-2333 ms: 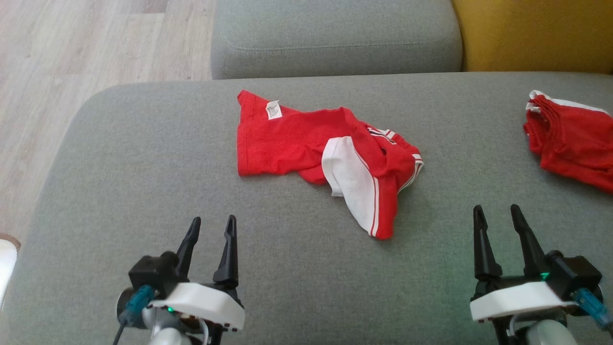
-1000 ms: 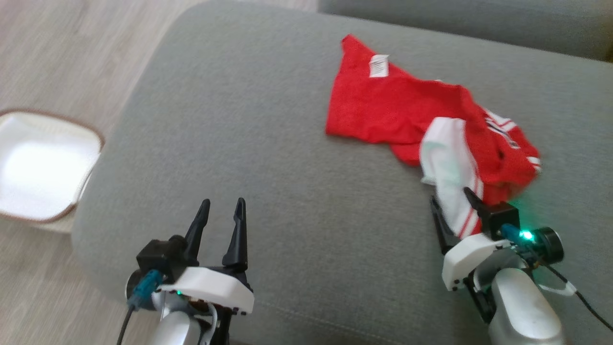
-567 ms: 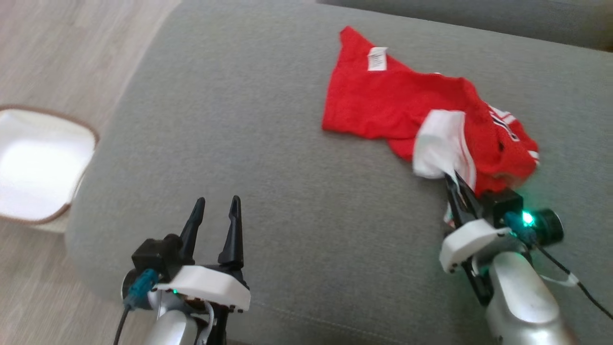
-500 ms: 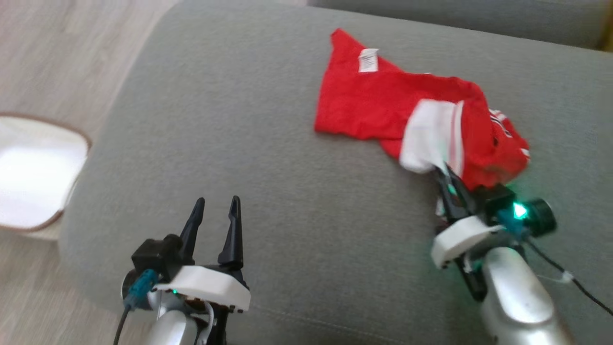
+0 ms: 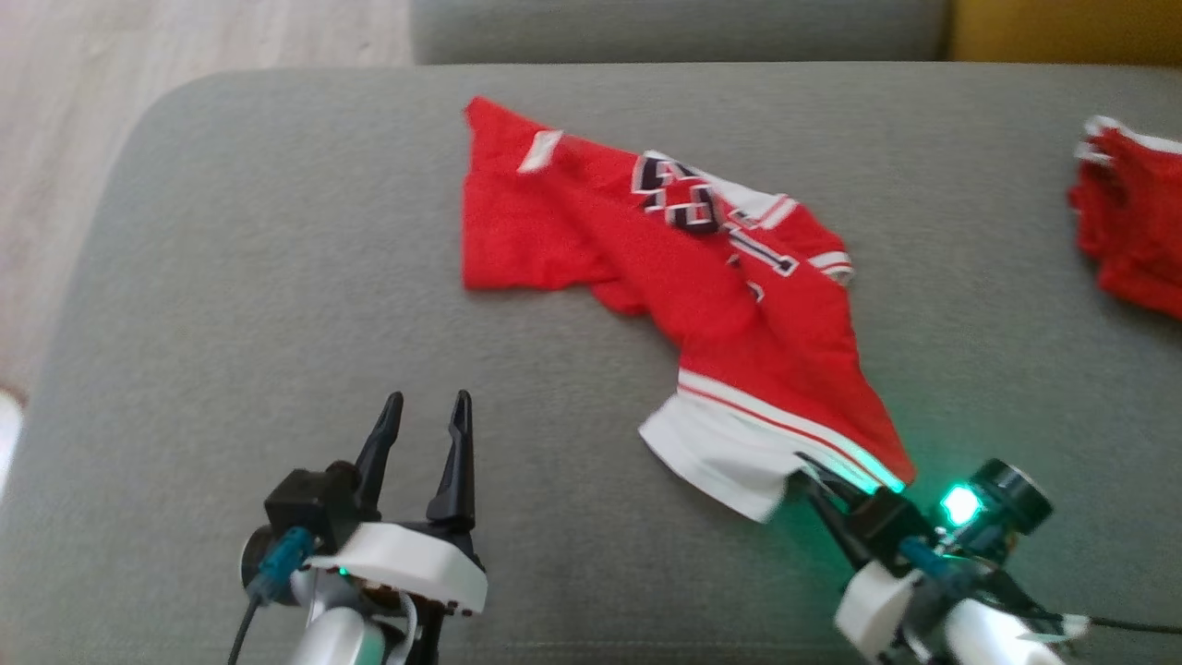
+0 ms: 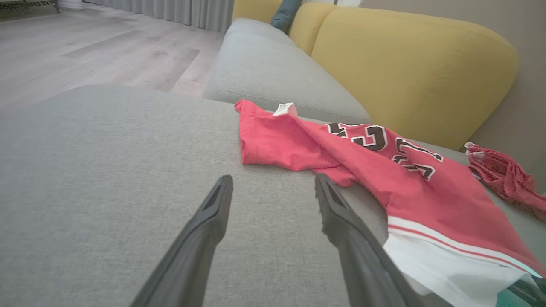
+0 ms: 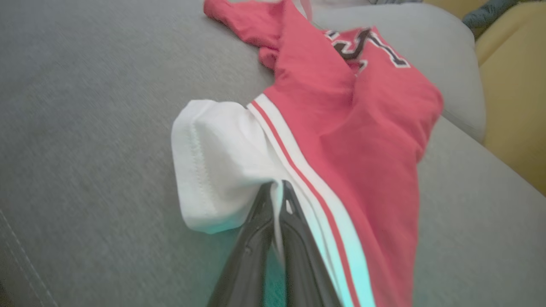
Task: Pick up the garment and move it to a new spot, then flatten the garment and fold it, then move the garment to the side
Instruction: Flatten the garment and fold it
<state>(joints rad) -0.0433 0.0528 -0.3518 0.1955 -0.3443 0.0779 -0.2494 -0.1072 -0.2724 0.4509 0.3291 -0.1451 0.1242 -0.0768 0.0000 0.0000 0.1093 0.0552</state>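
While the red garment (image 5: pixel 702 277) lies drawn out in a long diagonal on the grey sofa seat (image 5: pixel 231 277), its white hem band is pinched between the closed fingers of the right hand (image 7: pixel 275 187) near the seat's front edge. To carry it well, I'd judge the hand should rise until the trailing end clears the seat. A grip on one corner lets the rest drag and twist, so a slow, level move would let it hang straight. The cloth looks like a thin, soft knit, limp and creased. It has a stitched white band, narrow red and white stripes, dark block numerals edged in white, and a small white label at the far end. The left hand (image 5: pixel 425 406) hovers over bare seat near the garment, fingers parted, holding nothing. The seat cover is a coarse grey weave. A second red bundle (image 5: pixel 1127 231) lies well apart to the right, in front of a smooth yellow backrest (image 6: pixel 405 64).
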